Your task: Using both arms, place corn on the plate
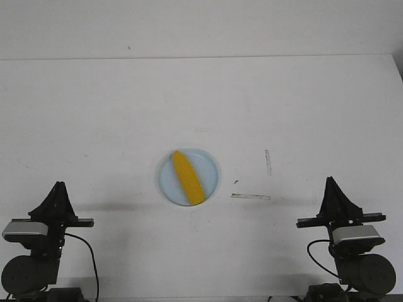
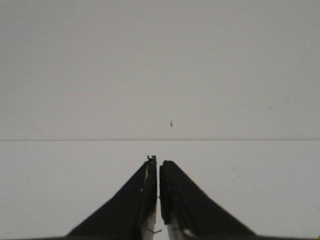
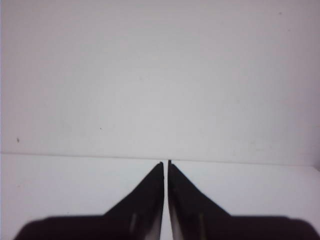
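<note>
The corn [image 1: 187, 177] lies on the plate [image 1: 211, 165], set at a slant across it, its tapered end toward the far rim and its blunter end resting at or just over the near rim. By the look of it the placing is done, so the risks left are small ones. That near end sits so close to the plate's rim that a knock to the plate or to the bench [image 1: 94, 113] could roll the smooth cob off the shallow edge. Any fresh reach from either arm toward the plate could cause exactly that, since a thin raised rim will not hold much back. Both arms are drawn in low at the near edge of the bench, well apart from the plate, one on each side of it. The left gripper [image 1: 59, 186] points up and away over the bench, nothing between its jaws, which the left wrist view shows closed to a thin slit. The right gripper [image 1: 329, 181] stands the same way on the plate's other side, jaws likewise drawn together with only a hairline gap and nothing held. A couple of faint marks [image 1: 250, 196] lie on the bench between the plate and the right gripper.
</note>
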You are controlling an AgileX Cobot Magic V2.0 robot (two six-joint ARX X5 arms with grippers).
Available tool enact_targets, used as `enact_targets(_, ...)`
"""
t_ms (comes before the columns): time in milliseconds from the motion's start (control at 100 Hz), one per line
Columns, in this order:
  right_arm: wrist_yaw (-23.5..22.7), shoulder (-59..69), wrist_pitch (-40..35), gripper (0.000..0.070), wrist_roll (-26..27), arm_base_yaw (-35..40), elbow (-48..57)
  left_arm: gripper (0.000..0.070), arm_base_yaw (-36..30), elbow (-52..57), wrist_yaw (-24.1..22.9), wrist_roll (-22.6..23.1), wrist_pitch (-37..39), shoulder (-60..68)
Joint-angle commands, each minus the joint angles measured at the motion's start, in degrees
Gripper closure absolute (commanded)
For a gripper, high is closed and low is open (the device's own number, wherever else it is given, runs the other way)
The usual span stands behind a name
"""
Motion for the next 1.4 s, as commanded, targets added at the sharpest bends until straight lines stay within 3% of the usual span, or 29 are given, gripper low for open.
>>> enact_targets(0, 0.00, -0.07, 0.46, 0.0687, -0.39, 0.04, 0.04, 0.0697, 0.11, 0.68, 0.07, 0.70, 0.74, -0.09)
enact_targets(830, 0.00, -0.07, 0.46, 0.0687, -0.39, 0.04, 0.04, 0.0698, -0.13, 0.11, -0.57, 0.68, -0.48, -1.01)
enact_targets(1390, 0.00, -0.07, 0.46, 0.0687, -0.42, 0.04, 0.07, 0.0697, -0.48, -15.96, -0.59, 0.70, 1.77, -9.20)
